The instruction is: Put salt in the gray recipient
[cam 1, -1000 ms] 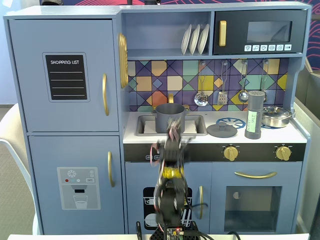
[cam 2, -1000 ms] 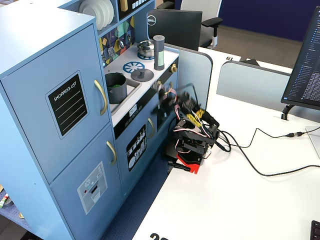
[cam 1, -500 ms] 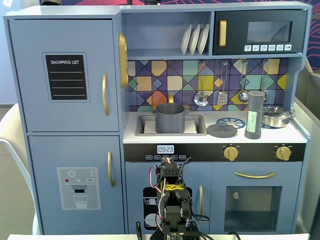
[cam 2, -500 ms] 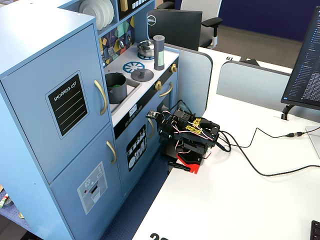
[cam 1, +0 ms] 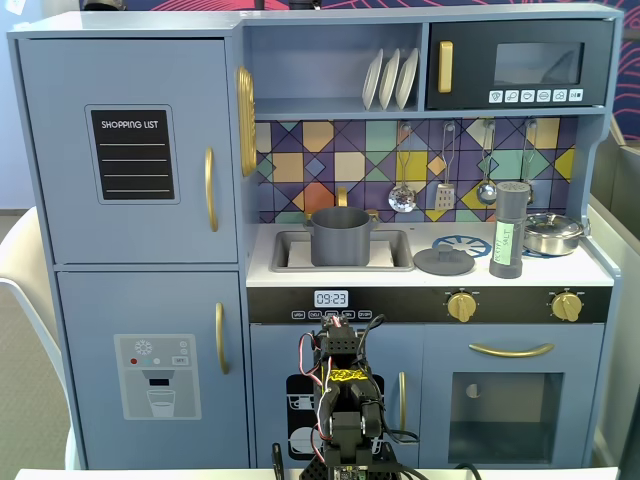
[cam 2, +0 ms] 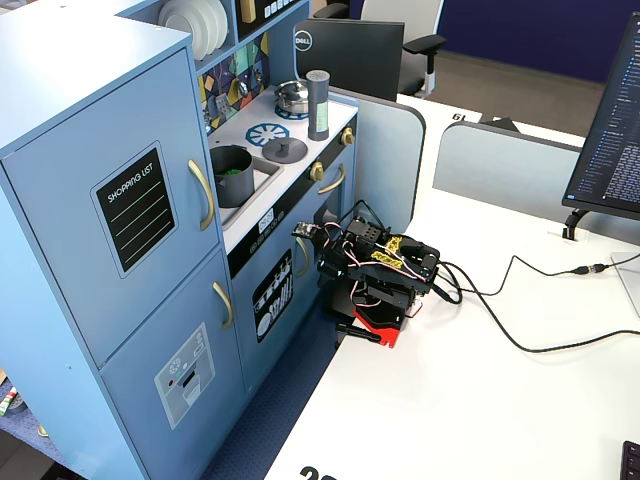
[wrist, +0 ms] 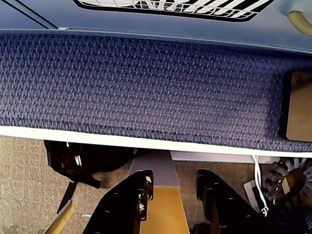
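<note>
The salt (cam 1: 510, 230), a tall dark-gray shaker with a pale green label, stands upright on the right of the toy kitchen counter; it also shows in a fixed view (cam 2: 318, 105). The gray recipient (cam 1: 341, 236), a matte gray pot, sits in the sink at the counter's middle, left of the salt; it also shows in a fixed view (cam 2: 232, 175). My arm (cam 2: 380, 270) is folded low on the white table in front of the kitchen, far below both. In the wrist view my gripper (wrist: 174, 176) is open and empty, pointing down past the table edge.
A flat gray lid with a knob (cam 1: 444, 261) lies between the pot and the salt. A shiny silver pan (cam 1: 553, 233) sits right of the salt. Utensils (cam 1: 445, 190) hang on the back wall above. Cables (cam 2: 520, 340) run across the white table.
</note>
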Tool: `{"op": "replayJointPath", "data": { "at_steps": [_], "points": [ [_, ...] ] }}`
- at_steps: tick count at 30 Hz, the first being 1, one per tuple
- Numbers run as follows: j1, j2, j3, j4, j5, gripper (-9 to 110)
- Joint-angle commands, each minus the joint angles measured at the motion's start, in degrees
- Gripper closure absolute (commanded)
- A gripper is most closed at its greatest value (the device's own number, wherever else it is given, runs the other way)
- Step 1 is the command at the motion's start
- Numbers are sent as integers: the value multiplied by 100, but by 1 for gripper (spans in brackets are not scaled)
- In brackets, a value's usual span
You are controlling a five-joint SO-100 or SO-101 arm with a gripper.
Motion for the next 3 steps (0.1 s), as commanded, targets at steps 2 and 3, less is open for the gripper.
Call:
{"op": "replayJointPath", "data": {
  "at_steps": [2,3],
  "points": [
    [-79,35,-26,-26,0,97],
    [-79,35,-26,-26,0,97]
  ]
}}
